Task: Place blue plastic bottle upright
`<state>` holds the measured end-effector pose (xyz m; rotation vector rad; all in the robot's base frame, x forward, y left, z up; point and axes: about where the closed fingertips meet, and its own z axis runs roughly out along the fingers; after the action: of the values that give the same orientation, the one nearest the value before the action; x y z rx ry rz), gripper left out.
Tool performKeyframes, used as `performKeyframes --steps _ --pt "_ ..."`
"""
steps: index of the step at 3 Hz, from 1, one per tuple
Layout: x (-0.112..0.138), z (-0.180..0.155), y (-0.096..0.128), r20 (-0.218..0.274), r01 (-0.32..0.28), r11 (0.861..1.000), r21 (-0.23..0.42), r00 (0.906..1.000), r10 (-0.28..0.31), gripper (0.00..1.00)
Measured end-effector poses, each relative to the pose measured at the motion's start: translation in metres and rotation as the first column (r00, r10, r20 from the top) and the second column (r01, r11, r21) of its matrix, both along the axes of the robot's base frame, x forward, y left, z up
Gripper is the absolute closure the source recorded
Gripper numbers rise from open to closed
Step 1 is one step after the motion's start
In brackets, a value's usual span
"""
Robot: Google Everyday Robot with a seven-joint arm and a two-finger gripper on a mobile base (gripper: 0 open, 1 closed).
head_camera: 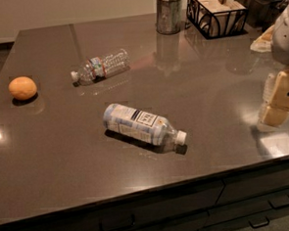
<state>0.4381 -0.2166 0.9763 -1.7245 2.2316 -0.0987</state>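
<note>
The blue plastic bottle (137, 123) is seen lying on its side near the middle of the dark countertop (206, 84), not yet stood up. Its long axis is laid diagonally, base toward the far left of the view and white cap (181, 136) pointed to the near right. The gripper (279, 102) is found at the right edge of the view, above the counter and well apart from the bottle; whether it is open or closed cannot be told. The cap end is thus presented nearest the gripper. A reach across toward the left of the view is probably called for, with the body taken crosswise.
</note>
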Motion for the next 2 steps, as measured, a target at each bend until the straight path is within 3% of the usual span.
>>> performKeyframes --steps 2 --pt "0.0081 -0.0002 -0.0001 -0.025 0.021 0.999 0.026 0.9995 -0.021 0.0"
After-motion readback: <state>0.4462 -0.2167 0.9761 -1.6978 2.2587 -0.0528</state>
